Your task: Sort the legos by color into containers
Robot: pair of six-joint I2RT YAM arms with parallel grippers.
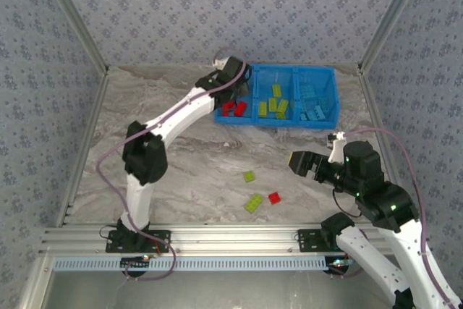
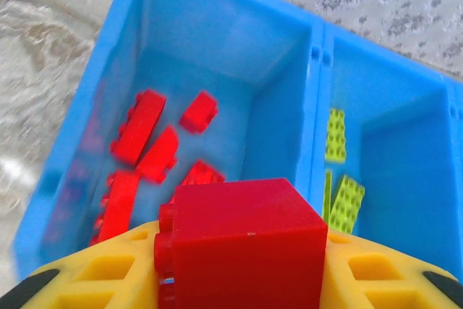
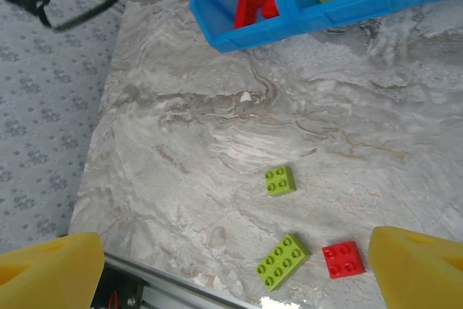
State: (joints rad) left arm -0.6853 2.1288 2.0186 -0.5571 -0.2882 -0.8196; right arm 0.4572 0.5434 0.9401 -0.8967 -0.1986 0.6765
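Red brick (image 2: 246,229) clamped in the left claw (image 2: 242,280) hangs above the blue bin's (image 2: 317,106) red-filled compartment (image 2: 210,48), while the right claw (image 3: 231,273) gapes wide and empty over three loose legos (image 3: 282,261), two green, one red.

Grey-blue floral wallpaper (image 1: 217,5) is covering the walls across the top and sides of the overhead view, with aluminium posts (image 1: 76,19) edging the corners. A marbled grey tabletop (image 1: 188,171) is spreading through the middle under even light, and a seemingly slotted metal rail (image 1: 231,240) is crossing the bottom.
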